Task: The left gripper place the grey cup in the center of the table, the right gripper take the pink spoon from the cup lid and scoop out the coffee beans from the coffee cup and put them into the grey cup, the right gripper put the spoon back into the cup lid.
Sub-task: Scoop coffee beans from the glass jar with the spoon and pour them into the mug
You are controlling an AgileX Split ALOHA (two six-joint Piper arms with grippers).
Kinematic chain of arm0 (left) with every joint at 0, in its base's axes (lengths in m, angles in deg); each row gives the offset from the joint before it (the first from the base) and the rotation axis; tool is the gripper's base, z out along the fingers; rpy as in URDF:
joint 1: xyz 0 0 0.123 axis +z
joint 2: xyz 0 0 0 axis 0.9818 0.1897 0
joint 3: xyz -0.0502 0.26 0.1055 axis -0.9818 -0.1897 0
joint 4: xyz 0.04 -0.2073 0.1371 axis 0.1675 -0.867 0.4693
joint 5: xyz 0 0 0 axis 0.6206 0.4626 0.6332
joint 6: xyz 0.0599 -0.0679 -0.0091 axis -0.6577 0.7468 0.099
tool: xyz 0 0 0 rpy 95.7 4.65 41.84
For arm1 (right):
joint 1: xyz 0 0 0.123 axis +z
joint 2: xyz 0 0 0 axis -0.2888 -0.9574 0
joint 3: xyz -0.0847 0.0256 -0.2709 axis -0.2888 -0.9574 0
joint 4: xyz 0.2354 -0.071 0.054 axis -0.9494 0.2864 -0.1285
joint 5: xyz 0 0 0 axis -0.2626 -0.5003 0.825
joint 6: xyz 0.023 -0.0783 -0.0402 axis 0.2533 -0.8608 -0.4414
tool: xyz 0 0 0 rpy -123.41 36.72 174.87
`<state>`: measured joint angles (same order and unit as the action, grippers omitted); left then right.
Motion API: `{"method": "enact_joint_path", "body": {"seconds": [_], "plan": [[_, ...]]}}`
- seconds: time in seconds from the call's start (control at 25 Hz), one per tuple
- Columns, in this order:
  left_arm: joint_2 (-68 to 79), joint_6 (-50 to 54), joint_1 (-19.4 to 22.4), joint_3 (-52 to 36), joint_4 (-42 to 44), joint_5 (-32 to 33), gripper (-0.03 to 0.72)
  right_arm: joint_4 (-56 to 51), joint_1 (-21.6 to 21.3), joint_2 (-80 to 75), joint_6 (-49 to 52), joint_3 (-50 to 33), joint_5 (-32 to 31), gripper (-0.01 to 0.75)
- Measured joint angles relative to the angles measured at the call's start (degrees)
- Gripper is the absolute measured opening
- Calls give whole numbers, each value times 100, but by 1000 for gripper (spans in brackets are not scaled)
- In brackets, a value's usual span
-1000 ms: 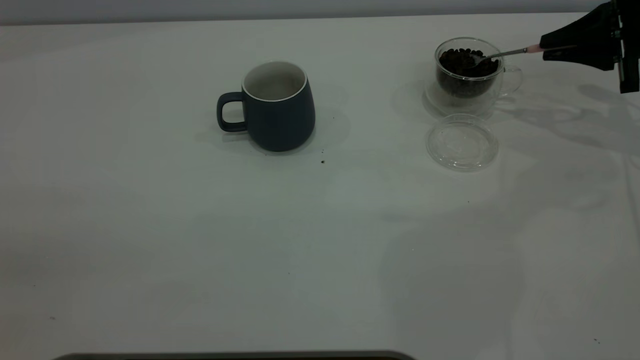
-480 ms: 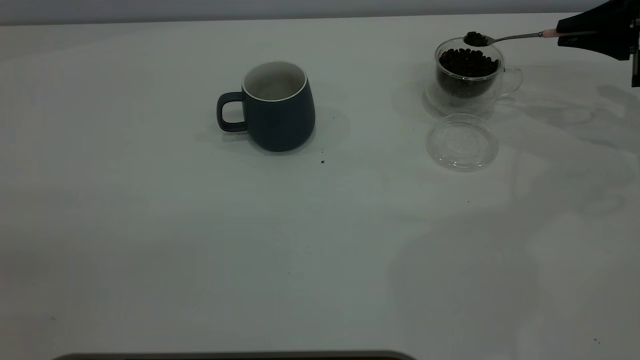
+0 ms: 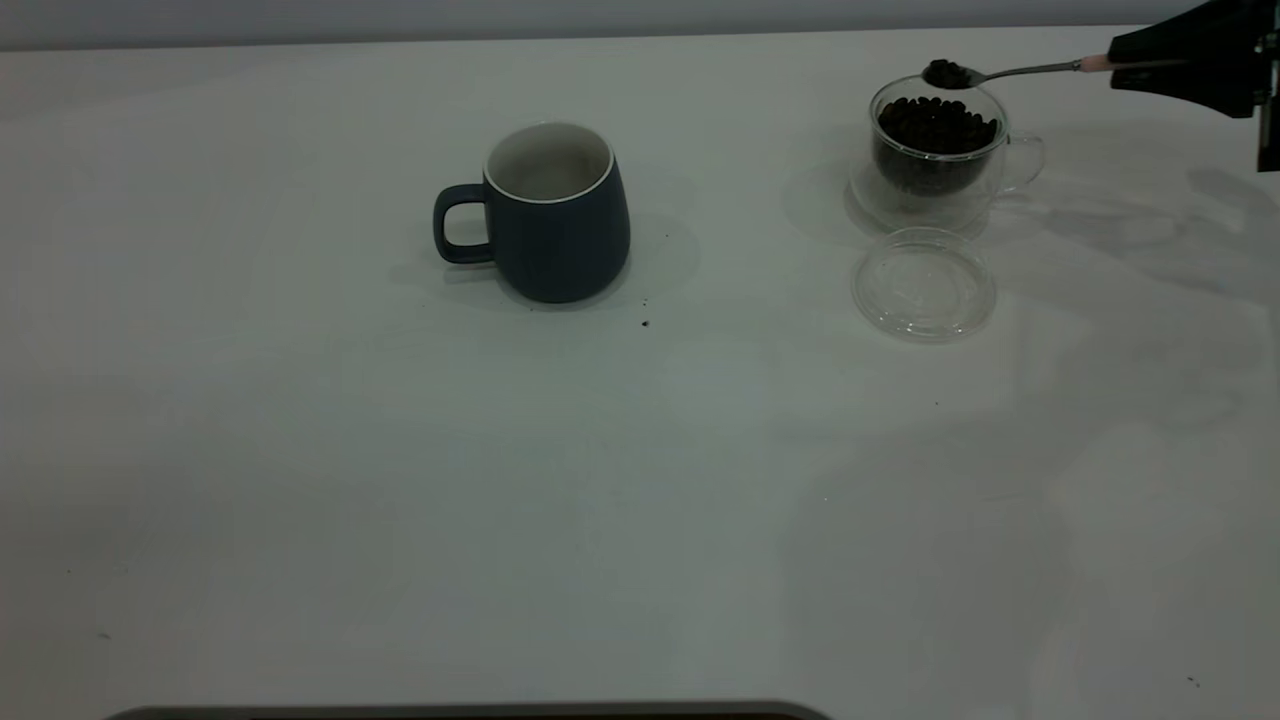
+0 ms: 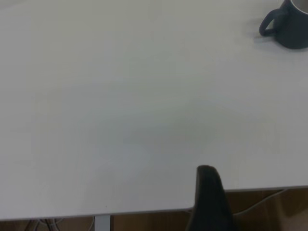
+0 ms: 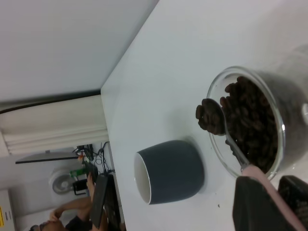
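At upper right of the exterior frame, the right gripper point(image 3: 1150, 68) clamps the pink spoon point(image 3: 1010, 72), loaded with coffee beans point(image 3: 944, 73), above the coffee cup point(image 3: 937, 150). Grey cup point(image 3: 555, 212) sits centred, seemingly empty; tipping beans and returning spoon to cup lid point(image 3: 923, 284) remain.

Right gripper point(image 3: 1150, 65) cut by the edge, pink spoon point(image 3: 1010, 72) handle mostly hidden.

A pale grey wall point(image 3: 500, 15) runs behind the worktop point(image 3: 400, 500). A tiny dark crumb point(image 3: 645, 323) lies on it, well away from the right hand point(image 3: 1118, 62), toward the left side. A dark grey strip point(image 3: 470, 712) lines the near edge, farther still from that hand.
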<state>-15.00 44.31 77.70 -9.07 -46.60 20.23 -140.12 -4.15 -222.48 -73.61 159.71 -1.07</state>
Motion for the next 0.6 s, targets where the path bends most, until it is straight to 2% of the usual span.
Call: {"method": "enact_joint_path", "body": {"seconds": [0.36, 0.6], "plan": [[0, -10, 0, 0, 0, 0, 565, -99, 787, 0, 15, 0, 0, 98], [0, -10, 0, 0, 0, 0, 565, -238, 1131, 0, 20, 0, 0, 98]]}}
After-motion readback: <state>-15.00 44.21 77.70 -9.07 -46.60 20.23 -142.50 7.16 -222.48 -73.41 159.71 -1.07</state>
